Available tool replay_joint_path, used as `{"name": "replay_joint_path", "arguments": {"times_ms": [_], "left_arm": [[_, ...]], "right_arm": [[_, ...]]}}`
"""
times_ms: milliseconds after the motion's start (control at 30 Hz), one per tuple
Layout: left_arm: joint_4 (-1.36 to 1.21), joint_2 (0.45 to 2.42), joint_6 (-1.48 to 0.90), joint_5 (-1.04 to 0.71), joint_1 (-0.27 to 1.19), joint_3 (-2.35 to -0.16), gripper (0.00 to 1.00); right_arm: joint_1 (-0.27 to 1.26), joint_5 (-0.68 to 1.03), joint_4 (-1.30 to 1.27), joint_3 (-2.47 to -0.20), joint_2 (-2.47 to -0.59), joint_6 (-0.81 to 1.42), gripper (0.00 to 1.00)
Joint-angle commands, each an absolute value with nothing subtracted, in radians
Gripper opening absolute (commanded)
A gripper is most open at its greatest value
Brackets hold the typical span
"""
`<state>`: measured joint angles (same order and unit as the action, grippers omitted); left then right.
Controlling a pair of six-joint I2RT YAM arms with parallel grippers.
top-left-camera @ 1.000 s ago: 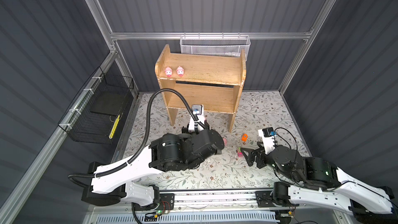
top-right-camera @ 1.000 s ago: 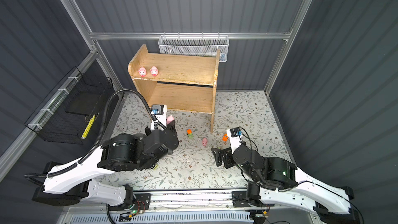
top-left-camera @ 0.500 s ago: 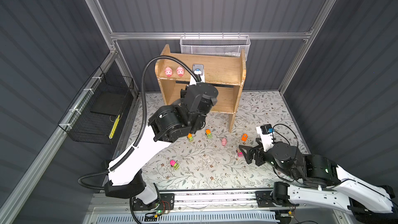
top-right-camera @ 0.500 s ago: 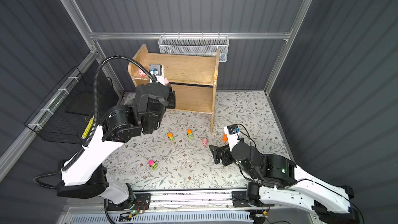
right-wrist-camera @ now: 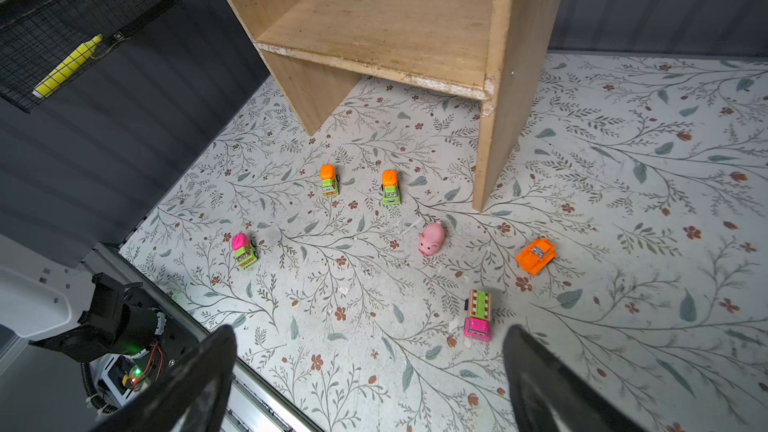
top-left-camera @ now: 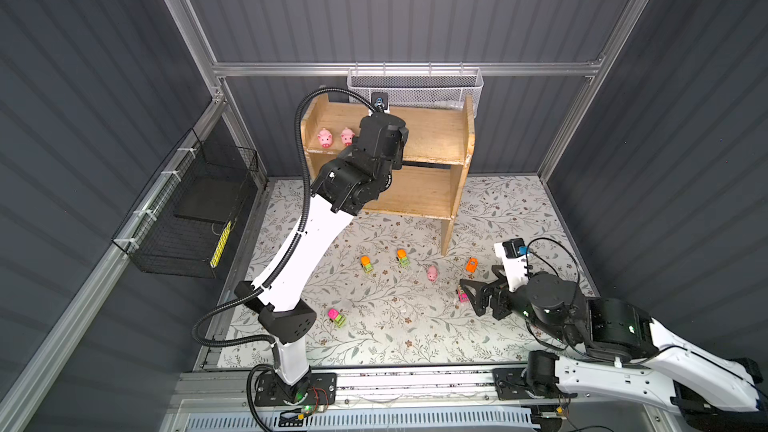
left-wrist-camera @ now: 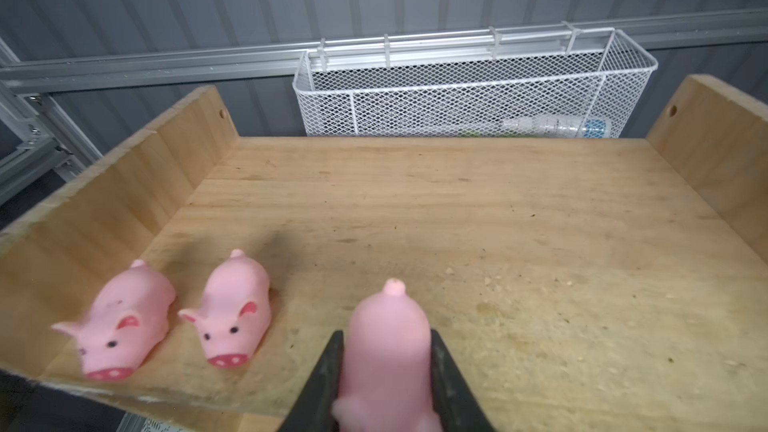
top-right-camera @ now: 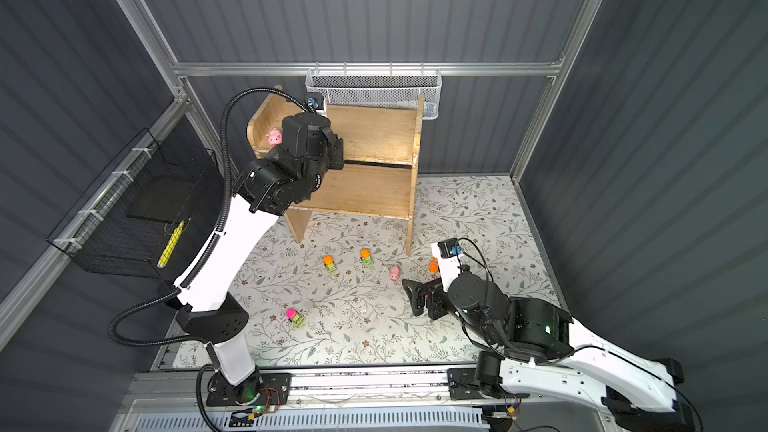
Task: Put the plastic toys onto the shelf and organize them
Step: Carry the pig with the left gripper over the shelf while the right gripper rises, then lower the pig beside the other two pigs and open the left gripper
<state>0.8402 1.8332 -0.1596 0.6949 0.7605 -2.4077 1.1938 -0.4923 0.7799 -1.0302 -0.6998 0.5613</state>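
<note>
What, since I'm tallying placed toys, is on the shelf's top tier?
Two pigs stand together on the top tier. A third pig hangs over it in the left gripper, jaws gripping it. The tier beneath that pig is bare.

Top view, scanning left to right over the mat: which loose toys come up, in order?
pink-topped car → orange-topped truck → second orange-topped truck → pink pig → orange bulldozer. The pink truck is left out: it overlaps the bulldozer sideways.

We stretch our left arm point(top-left-camera: 309, 234) high and forward, the left pincer point(left-wrist-camera: 384, 340) clamped on a pink pig point(left-wrist-camera: 388, 309). Our right arm point(top-left-camera: 615, 326) lies low, the right pincer point(right-wrist-camera: 370, 332) spread wide.
</note>
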Motion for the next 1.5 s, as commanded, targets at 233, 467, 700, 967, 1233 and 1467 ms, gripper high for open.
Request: {"name": "replay_joint_path", "arguments": {"times_ms": [233,467,700,967,1233,1467], "left_arm": [[0.831,1.844,-0.154,0.584,0.714,-2.480,0.32],[0.823,1.867,-0.157,0.524,0.680,-2.497,0.32],[0.807,1.875,-0.155,0.473,0.644,-2.495,0.33],[0.788,1.873,-0.163,0.459,0.634,-2.455,0.33],[0.769,1.871,-0.168,0.441,0.629,-2.417,0.33],[0.751,1.869,-0.167,0.441,0.626,-2.395,0.34]], "right_arm": [[1.141,-0.458,0.731,-1.382,-0.874,0.310,0.99],[1.081,-0.368,0.715,-1.621,-1.029,0.213,0.99],[1.074,-0.344,0.713,-1.695,-1.094,0.198,0.99],[1.060,-0.344,0.713,-1.678,-1.090,0.211,0.99],[1.051,-0.348,0.721,-1.664,-1.080,0.220,0.99],[1.040,-0.350,0.726,-1.643,-1.062,0.230,0.99]]}}
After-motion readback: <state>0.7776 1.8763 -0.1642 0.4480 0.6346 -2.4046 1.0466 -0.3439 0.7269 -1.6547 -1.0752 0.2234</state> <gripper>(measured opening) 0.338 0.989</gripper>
